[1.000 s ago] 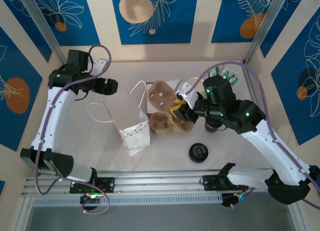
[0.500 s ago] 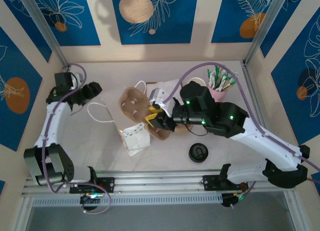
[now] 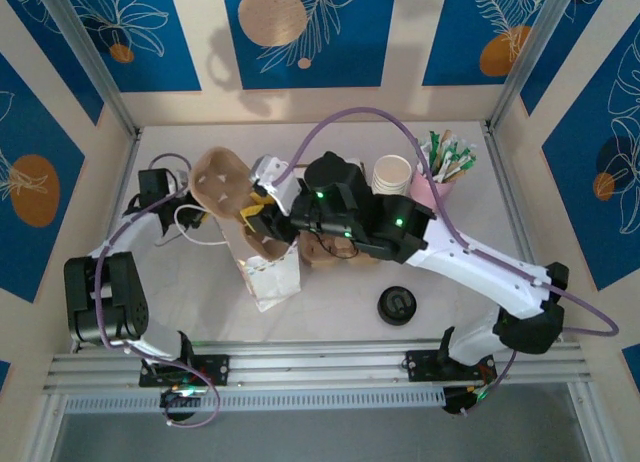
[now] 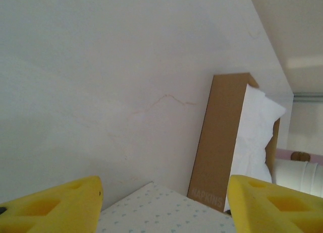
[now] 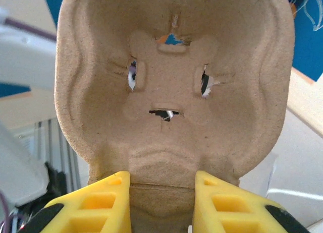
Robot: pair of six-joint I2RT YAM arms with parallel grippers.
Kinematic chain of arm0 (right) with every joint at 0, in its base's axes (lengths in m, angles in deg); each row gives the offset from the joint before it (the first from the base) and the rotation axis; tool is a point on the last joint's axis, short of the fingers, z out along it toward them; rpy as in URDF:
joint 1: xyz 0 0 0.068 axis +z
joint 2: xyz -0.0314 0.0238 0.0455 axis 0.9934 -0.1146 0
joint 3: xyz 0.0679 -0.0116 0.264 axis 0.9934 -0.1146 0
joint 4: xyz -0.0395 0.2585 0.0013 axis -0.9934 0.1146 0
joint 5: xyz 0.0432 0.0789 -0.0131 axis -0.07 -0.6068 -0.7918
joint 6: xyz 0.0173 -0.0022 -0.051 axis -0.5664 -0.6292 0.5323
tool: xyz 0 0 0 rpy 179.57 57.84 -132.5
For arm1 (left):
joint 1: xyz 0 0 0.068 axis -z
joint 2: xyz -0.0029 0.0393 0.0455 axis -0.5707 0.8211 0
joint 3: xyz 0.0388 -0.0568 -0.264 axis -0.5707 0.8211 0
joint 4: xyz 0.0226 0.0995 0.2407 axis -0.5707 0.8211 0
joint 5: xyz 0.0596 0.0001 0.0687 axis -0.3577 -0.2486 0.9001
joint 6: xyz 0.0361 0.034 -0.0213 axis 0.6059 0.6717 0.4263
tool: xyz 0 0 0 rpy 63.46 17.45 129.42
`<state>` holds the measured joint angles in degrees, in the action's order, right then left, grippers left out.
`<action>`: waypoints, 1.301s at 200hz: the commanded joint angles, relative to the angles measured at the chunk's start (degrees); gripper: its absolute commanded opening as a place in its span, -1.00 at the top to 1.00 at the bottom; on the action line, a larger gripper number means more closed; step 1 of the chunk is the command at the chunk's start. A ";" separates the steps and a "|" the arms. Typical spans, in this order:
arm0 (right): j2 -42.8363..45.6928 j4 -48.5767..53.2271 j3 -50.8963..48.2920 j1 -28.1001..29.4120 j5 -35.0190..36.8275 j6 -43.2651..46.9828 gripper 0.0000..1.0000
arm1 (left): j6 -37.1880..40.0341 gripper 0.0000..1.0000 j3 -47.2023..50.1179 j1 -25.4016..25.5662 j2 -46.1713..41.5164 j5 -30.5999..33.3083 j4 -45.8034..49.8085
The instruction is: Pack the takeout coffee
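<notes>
- The right gripper (image 5: 161, 190) is clamped on the narrow middle of the takeout coffee tray (image 5: 171, 81).
- The tray stands tilted up beyond the fingertips, with its wells facing the wrist camera.
- From above, it sits left of the gripper, near the white paper bag (image 3: 270, 274).
- The left gripper (image 4: 164, 190) gapes, holding nothing.

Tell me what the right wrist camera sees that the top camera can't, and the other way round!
Right wrist view: the cup carrier tray up close. You can see the small torn slits around the middle of one well.

Top view: the whole table, with the white paper bag, the black lid, the white paper cups and a pink cup of stirrers.

Both: the same brown tray, pinched at its middle by the yellow jaws of the right gripper.
</notes>
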<state>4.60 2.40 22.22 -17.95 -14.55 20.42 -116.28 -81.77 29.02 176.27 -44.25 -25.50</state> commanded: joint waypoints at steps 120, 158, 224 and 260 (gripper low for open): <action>-10.92 3.36 6.70 0.31 9.01 -7.25 0.44 | -2.40 -0.32 16.30 5.79 -13.38 2.93 -2.08; -7.10 4.67 2.91 0.36 7.00 -6.04 0.42 | -2.26 -0.33 17.63 9.50 -19.11 5.11 2.60; -0.13 6.06 -3.86 1.04 5.13 -5.14 0.44 | 2.93 -0.37 15.58 10.03 -26.80 11.31 12.49; 0.74 8.13 -6.06 1.88 4.90 -5.48 0.44 | 9.41 -0.54 8.53 10.08 -29.68 13.70 19.26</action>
<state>4.53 8.61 17.37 -16.97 -8.65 14.61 -113.05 -67.30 38.68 148.84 -33.32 -12.54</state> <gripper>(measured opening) 0.284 0.745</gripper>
